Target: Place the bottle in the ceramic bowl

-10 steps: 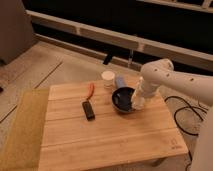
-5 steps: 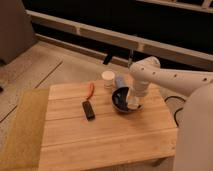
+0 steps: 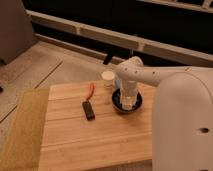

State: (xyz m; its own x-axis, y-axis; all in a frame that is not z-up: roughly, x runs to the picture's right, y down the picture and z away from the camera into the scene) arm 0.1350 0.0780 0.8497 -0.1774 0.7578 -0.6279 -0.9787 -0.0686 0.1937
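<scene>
Camera view shows the arm now reaching further across the bench [image 3: 75, 145] than it did a moment ago: half a second back its end hung at the bowl's [image 3: 118, 105] right edge, and now it stands straight down over the middle of the bowl, covering most of it. The claw [image 3: 128, 101] is above the bowl's rim; I cannot tell whether it is apart, together or clamped on anything. The bottle cannot be plainly picked out. A pale patch shows at the claw, inside the bowl, and whether that is the bottle or part of the claw cannot be made out. My reading is that the task is at the lowering or letting-go step, with the bottle most likely at or in the bowl already.

Counted on the bench: one bowl, one white tub [image 3: 107, 79] just behind and left of the bowl, one small red thing [image 3: 90, 90], one black bar [image 3: 88, 110]. One arm, one claw.
</scene>
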